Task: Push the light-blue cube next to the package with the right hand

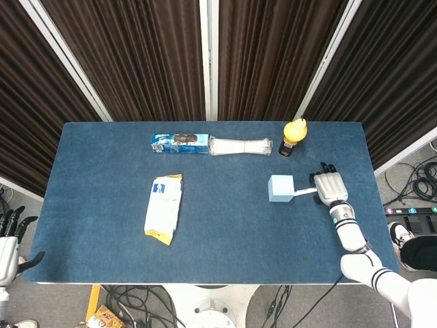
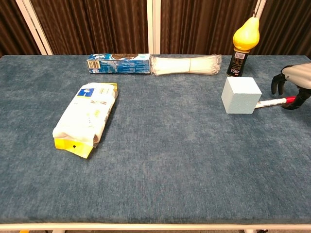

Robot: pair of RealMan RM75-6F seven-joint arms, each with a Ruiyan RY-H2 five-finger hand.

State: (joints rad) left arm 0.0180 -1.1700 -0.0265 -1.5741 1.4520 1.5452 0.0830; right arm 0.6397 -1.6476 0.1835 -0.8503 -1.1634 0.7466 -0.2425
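On the right half of the blue table (image 1: 102, 225), the light-blue cube (image 1: 280, 188) sits upright, well apart from the white-and-yellow package (image 1: 164, 208) on the left half. A white marker pen with a red end (image 2: 273, 102) lies just beside the cube's right face; whether it touches the cube cannot be told. The right hand (image 1: 329, 186) rests over the pen's far end, fingers apart and slightly curled. It holds nothing that can be confirmed, so it reads as open. The left hand (image 1: 9, 236) hangs off the table's left edge, fingers spread, empty.

Judged step: the approach is complete and contact with the cube is not yet made.

Recommended procedure:
1. Place the fingers flat against the centre of the cube's right face, low down, so that the cube slides rather than tips.
2. Clear the pen or pass over it. If it is pushed along, it may roll and turn the cube.
3. Direct the push leftward and a little toward the robot, since the package lies nearer the front edge than the cube.
4. Advance slowly. Stop when the cube stands just beside the package and does not shove it.

The cookie box (image 1: 180, 143), the clear bundle of white ties (image 1: 240, 147) and the black can with a yellow pear on top stand along the far edge, outside the likely path.
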